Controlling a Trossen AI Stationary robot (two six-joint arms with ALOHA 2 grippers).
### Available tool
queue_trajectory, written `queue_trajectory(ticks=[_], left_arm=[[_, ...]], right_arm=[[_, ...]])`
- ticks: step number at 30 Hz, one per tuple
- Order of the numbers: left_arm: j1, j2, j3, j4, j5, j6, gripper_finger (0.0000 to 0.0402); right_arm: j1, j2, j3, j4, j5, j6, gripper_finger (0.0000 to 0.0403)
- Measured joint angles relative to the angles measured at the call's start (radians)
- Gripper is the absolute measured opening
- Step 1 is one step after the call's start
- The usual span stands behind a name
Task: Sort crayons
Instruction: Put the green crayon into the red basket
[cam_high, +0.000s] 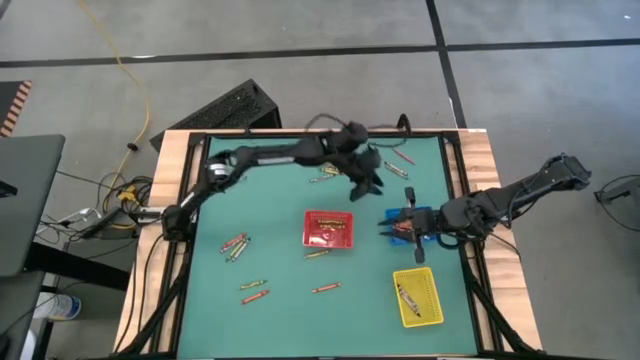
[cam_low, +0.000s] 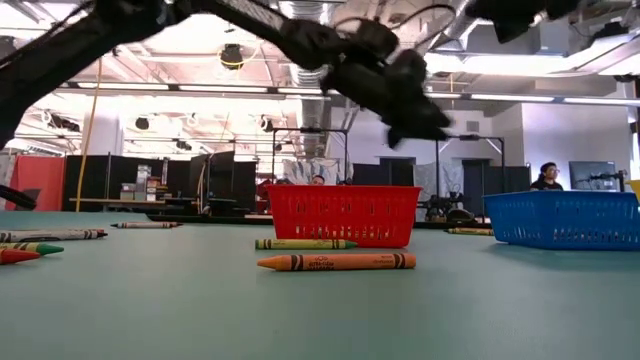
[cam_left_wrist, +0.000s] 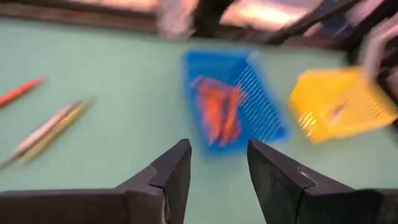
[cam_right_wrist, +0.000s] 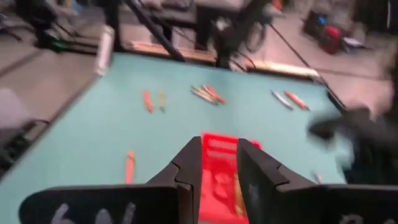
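Note:
Crayons lie scattered on the green table: a pair (cam_high: 235, 243) at the left, more (cam_high: 252, 290) near the front, some (cam_high: 325, 172) at the far side. In the low view an orange crayon (cam_low: 335, 262) lies before the red tray (cam_low: 345, 215). My left gripper (cam_left_wrist: 219, 148) is open and empty, hovering above the table (cam_high: 372, 185) on the far side of the blue tray (cam_left_wrist: 233, 102), which holds orange-red crayons. My right gripper (cam_right_wrist: 219, 144) hangs open and empty at the blue tray (cam_high: 410, 225), pointing toward the red tray (cam_right_wrist: 221, 168).
A yellow tray (cam_high: 417, 297) with a few crayons stands at the front right. The red tray (cam_high: 328, 228) sits mid-table with crayons inside. More crayons (cam_high: 400, 160) lie at the far right. The table's wooden rim (cam_high: 185, 150) frames the green surface.

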Motion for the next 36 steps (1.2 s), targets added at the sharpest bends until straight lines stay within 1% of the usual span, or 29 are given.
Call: queue_trajectory(ticks=[3,6,8,9,11,13,17,18,20,21,24,28,31,34,36], left_arm=[[0.024,-0.09,0.0,-0.22,-0.211,0.124,0.0146],[0.037,-0.178,0.0,-0.396,-0.441,0.192,0.0146],[0.041,-0.233,0.0,-0.49,-0.554,0.21,0.0146],[0.046,-0.258,0.001,-0.529,-0.593,0.217,0.0146],[0.058,-0.299,0.0,-0.601,-0.63,0.218,0.0146],[0.084,-0.338,0.0,-0.658,-0.633,0.214,0.0146],[0.14,-0.406,-0.002,-0.743,-0.627,0.169,0.0146],[0.151,-0.425,-0.019,-0.742,-0.626,0.158,0.0146],[0.171,-0.475,-0.094,-0.712,-0.618,0.148,0.0146],[0.178,-0.508,-0.151,-0.684,-0.61,0.139,0.0146],[0.184,-0.622,-0.361,-0.545,-0.604,0.098,0.0146],[0.173,-0.796,-0.671,-0.309,-0.61,0.039,0.0146],[0.161,-0.917,-0.867,-0.131,-0.608,0.021,0.0146],[0.159,-1.021,-1.019,0.034,-0.609,0.015,0.0146],[0.159,-1.073,-1.091,0.121,-0.611,0.016,0.0146]], right_arm=[[-0.036,0.016,0.0,-0.029,0.069,0.033,0.0097],[-0.094,0.04,0.0,-0.013,0.082,0.043,0.0097],[-0.146,0.067,0.0,0.01,0.08,0.043,0.0097],[-0.179,0.085,0.0,0.021,0.08,0.044,0.0097],[-0.254,0.131,0.0,0.051,0.074,0.059,0.0097],[-0.339,0.19,0.0,0.092,0.025,0.073,0.0097],[-0.518,0.326,0.0,0.166,-0.176,0.047,0.0097],[-0.559,0.36,0.0,0.191,-0.214,0.038,0.0097],[-0.643,0.437,0.01,0.23,-0.277,0.027,0.0097],[-0.677,0.474,0.021,0.241,-0.303,0.018,0.0097],[-0.75,0.587,0.068,0.245,-0.359,-0.015,0.0097],[-0.783,0.738,0.14,0.236,-0.369,-0.057,0.0097],[-0.794,0.843,0.208,0.207,-0.373,-0.081,0.0097],[-0.8,0.929,0.284,0.14,-0.384,-0.105,0.0097],[-0.8,0.967,0.33,0.094,-0.384,-0.128,0.0097]])
